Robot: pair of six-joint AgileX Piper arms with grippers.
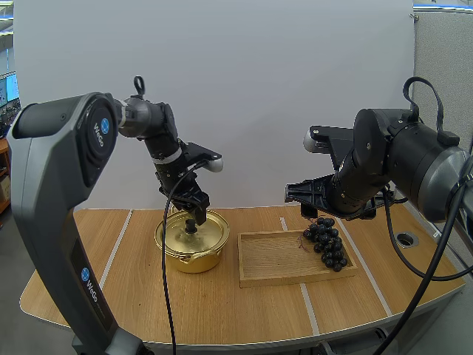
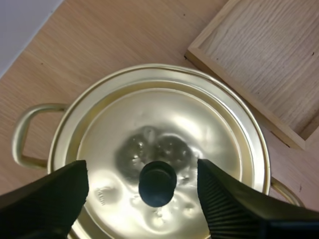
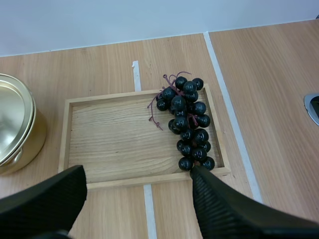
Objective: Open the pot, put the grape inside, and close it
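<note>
None of the three steps is done: my left gripper [image 2: 142, 172] hangs wide open astride the knob [image 2: 157, 183], the lid [image 2: 164, 119] on the pot [image 1: 192, 250]. The grapes [image 3: 188, 119] lie at the right edge of the tray [image 3: 114, 142], below my wide-open right gripper [image 3: 138, 175].

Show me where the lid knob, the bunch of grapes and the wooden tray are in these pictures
lid knob [image 2: 157, 183], left wrist view, on its black top.
bunch of grapes [image 3: 190, 123], right wrist view, on a berry in the middle of the bunch.
wooden tray [image 3: 114, 142], right wrist view, on its bare floor.
</note>
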